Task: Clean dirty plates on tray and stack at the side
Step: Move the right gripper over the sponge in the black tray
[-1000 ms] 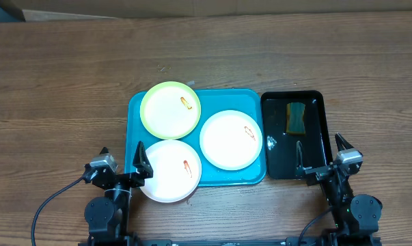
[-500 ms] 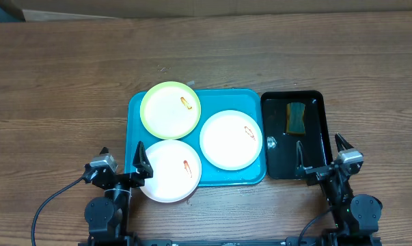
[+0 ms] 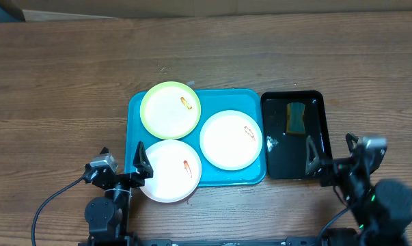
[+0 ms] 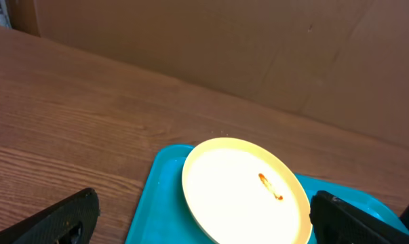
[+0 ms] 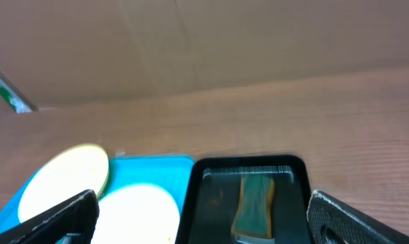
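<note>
On the tabletop [image 3: 69, 82], the blue tray [image 3: 219, 99] carries three smeared plates [image 3: 231, 140], one overhanging its near edge. The black tray [image 3: 324, 130] just beside it holds the sponge [image 3: 297, 117]. The left end effector [image 3: 122, 154] and right end effector [image 3: 331, 152] both gape wide, empty. The right one should probably drop straight over the sponge, straddling its narrow sides.

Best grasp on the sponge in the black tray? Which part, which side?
Come straight down with the right gripper and close the fingers across the sponge's narrow width at mid-length. It lies flat, long axis pointing away from the robot, and the black tray's rim likely blocks a side approach.
</note>
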Tool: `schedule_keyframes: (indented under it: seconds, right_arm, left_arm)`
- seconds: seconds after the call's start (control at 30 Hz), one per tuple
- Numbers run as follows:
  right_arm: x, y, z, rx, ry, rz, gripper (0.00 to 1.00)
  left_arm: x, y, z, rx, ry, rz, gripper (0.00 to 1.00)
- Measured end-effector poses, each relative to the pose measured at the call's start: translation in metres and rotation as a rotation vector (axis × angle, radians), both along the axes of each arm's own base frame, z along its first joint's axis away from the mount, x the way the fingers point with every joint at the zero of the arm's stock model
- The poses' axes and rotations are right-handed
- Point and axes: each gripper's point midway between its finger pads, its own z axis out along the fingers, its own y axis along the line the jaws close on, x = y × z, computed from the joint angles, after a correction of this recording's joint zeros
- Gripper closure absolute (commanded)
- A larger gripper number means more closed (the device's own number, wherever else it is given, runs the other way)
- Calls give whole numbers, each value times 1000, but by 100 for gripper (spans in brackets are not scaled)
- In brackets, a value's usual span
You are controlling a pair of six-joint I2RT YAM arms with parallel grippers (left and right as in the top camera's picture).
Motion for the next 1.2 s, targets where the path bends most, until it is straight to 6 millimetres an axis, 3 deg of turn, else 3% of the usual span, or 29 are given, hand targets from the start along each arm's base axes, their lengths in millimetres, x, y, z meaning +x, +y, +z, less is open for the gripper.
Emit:
schedule_keyframes:
  seconds: [0.1,0.2,0.37,0.47,0.67,0.9,1.0,1.2]
  right_arm:
    - [8,0,8,-2,165,-1,0]
    - [15,0,4,-5,352,-2,0]
    - [47,1,2,-10,614,-2,0]
    - [60,1,-11,-10,700,-3,22]
    - [80,2,-67,-11,908,-8,23]
    - [88,-6,-127,-35,1109,-58,23]
    - [89,-7,-137,-39,1136,-69,22]
    - [90,-8,-137,-41,1135,-72,21]
  left_arm:
    - [0,0,0,0,-2,0,0]
    - [0,0,0,0,-2,0,0]
    - [0,0,0,0,-1,0,0]
    - [0,0,0,0,-1,0,0]
    - [0,0,0,0,-1,0,0]
    - [0,0,0,0,-1,0,0]
    - [0,0,0,0,-1,0,0]
    - [0,0,0,0,-1,0,0]
